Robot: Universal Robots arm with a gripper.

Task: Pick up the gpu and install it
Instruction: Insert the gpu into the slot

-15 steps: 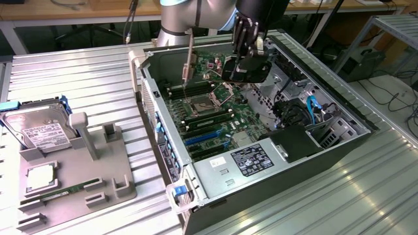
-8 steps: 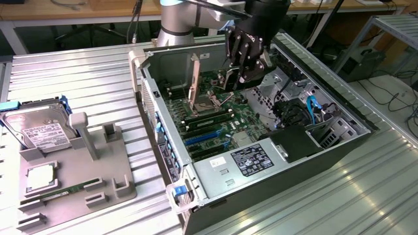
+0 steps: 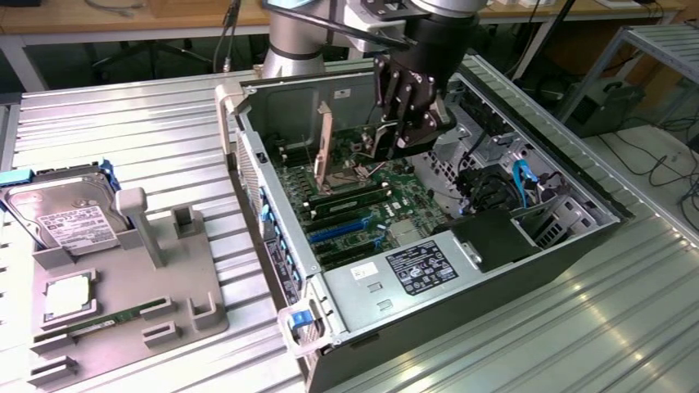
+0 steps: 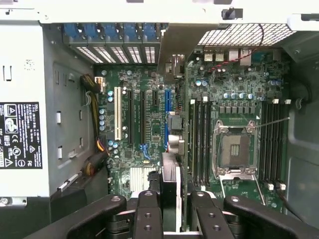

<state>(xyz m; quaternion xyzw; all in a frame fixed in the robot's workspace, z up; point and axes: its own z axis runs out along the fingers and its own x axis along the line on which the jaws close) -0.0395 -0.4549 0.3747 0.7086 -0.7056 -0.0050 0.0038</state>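
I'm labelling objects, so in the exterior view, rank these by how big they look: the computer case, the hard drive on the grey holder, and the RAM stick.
Largest to smallest, as seen in the exterior view:
1. Case
2. Hard drive
3. RAM stick
The gaps are wide enough that nearness to the camera does not change the order.

The gpu [image 3: 324,147] stands upright on edge inside the open case; green-brown board, silver bracket at its far end [image 4: 172,149].
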